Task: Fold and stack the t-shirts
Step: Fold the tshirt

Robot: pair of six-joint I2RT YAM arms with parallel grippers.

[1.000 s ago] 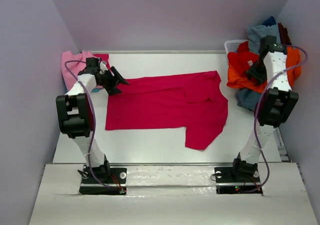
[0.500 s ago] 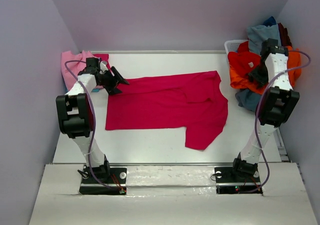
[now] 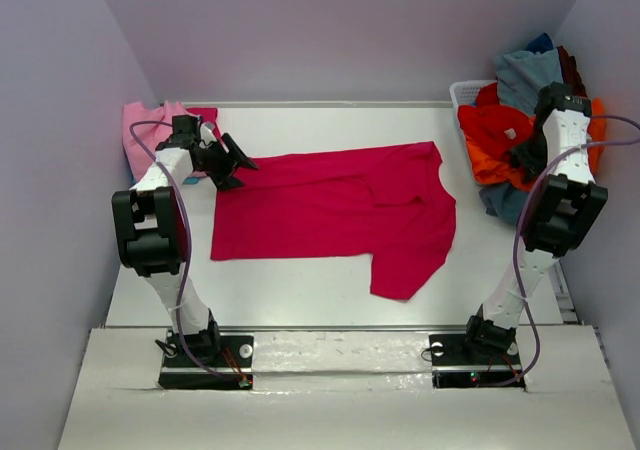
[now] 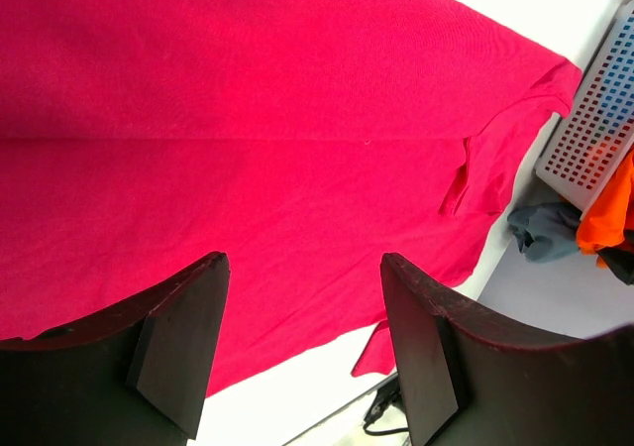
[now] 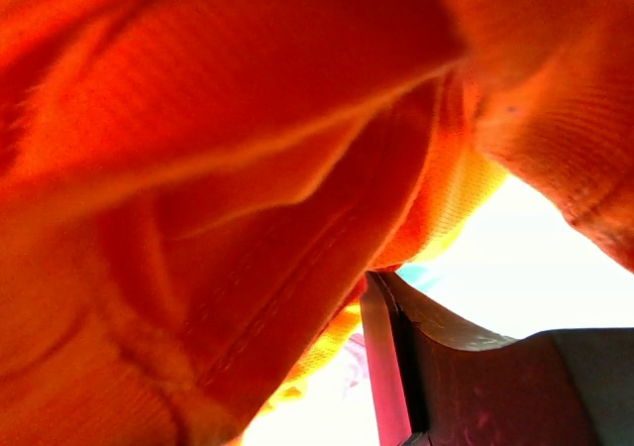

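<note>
Mid-table: crimson t-shirt [image 3: 320, 210] lay spread flat and sideways, hem to the left, neck to the right, one sleeve trailing toward the near edge
Crimson t-shirt, left wrist view: cloth [image 4: 248, 119] filled most of the view, smooth, with a faint crease running across it
Far-left corner: pink t-shirt [image 3: 145, 130] sat bunched against the wall, apart from the crimson one
Far-right corner: white basket [image 3: 462, 92] stood heaped with tees
Heap: red t-shirt [image 3: 495, 125] and orange t-shirt [image 3: 495, 165] on the side facing the table, grey-blue t-shirt [image 3: 525, 70] on top at the back
Left gripper: [image 3: 228, 162] hung at the far-left corner of the crimson t-shirt; fingers [image 4: 183, 347] were spread wide with nothing between them, only cloth showing below the gap
Right gripper: [image 3: 525, 158] was pushed into the heap at the orange t-shirt
Right wrist view: orange cloth [image 5: 198, 168] pressed right up to the lens, only one finger [image 5: 396, 367] showing; couldn't tell if it was clenched on the cloth or released
Table: white top [image 3: 300, 290], basket edge [image 4: 584, 129] seen past the crimson t-shirt's sleeve
</note>
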